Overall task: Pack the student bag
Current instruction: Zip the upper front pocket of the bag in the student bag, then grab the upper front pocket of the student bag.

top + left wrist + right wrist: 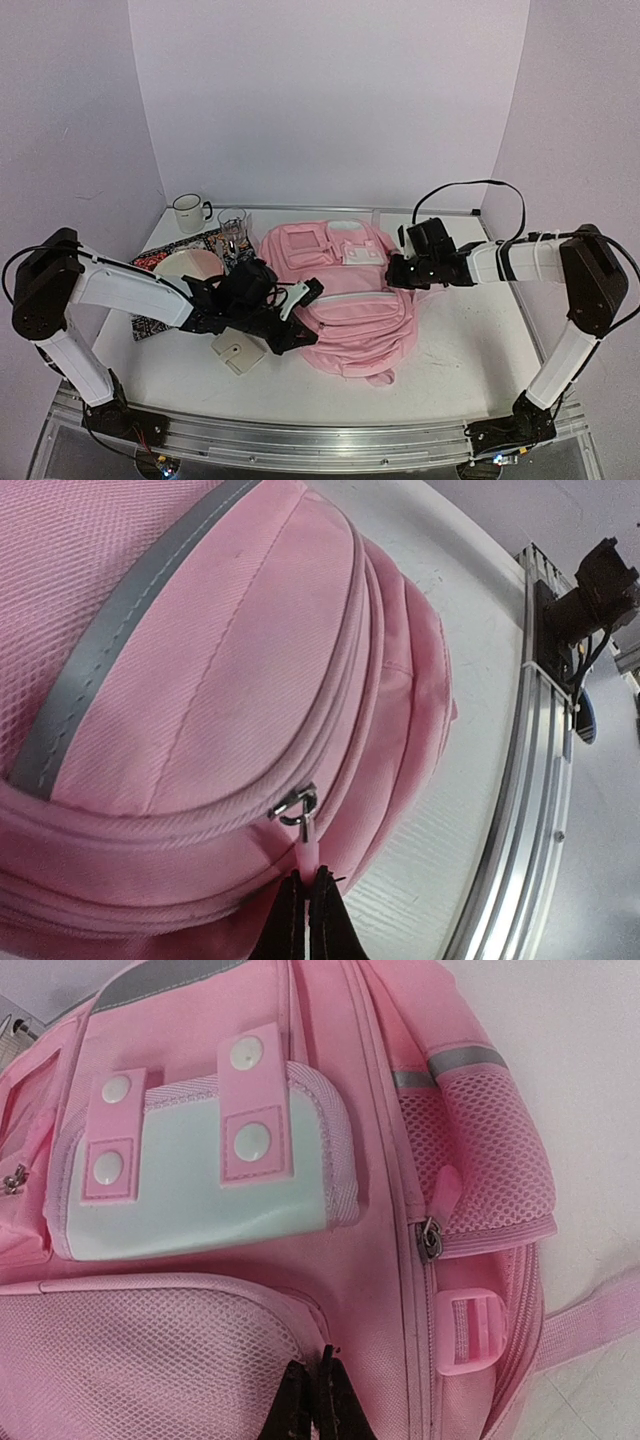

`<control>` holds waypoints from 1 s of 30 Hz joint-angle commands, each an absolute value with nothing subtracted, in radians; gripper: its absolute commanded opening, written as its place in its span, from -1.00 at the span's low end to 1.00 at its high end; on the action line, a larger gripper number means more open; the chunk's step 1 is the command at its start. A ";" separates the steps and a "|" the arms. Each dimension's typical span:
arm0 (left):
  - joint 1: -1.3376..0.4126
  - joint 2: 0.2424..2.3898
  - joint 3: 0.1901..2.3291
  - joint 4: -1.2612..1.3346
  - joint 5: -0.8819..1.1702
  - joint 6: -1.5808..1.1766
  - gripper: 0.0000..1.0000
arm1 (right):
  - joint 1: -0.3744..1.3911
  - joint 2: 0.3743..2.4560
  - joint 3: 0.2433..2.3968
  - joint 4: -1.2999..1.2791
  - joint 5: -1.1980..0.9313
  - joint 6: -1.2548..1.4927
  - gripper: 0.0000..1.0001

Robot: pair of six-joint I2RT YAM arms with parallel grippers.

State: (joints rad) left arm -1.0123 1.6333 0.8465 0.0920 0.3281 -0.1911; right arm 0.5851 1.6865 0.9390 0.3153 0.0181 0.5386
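From above, the student bag lay flat in the middle of the surface, with the left claw at its left edge and the right claw at its right. The left wrist view showed that claw pinched on a pink zipper pull. In the right wrist view, the right claw was closed against the bag's front; any hold was unclear.

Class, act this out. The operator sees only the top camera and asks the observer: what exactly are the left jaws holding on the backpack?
Observer: The backpack has a pink zip pull; the left jaws are shut on it.
Operator: And the right jaws?
Observer: Shut too, tips against the edge of a mesh pocket; I cannot tell whether they grip anything.
Operator: What lies beyond them?
Observer: A pale flap with four white snaps.
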 commanded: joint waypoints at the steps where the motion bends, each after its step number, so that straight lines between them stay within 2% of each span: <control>1: -1.058 1.698 0.994 0.103 0.355 -0.276 -1.00 | 0.611 1.645 0.925 0.293 0.110 0.585 -1.00; 5: -1.071 1.760 1.070 0.104 0.361 -0.352 -0.87 | 0.617 1.630 0.925 0.311 0.100 0.551 -1.00; 6: -1.072 1.760 1.071 0.107 0.345 -0.369 -0.79 | 0.618 1.618 0.923 0.312 0.102 0.538 -1.00; 8: -1.072 1.744 1.061 0.106 0.307 -0.389 -0.48 | 0.621 1.590 0.917 0.312 0.107 0.513 -1.00; 12: -1.070 1.673 1.017 0.105 0.229 -0.434 -0.22 | 0.635 1.524 0.906 0.283 0.123 0.470 -0.86; 23: -1.058 1.499 0.935 0.052 0.015 -0.632 0.08 | 0.810 1.372 0.868 0.181 0.193 0.406 -0.44; 30: -1.017 1.496 0.896 0.048 -0.025 -0.834 0.12 | 0.898 1.337 0.777 0.222 -0.010 0.299 -0.16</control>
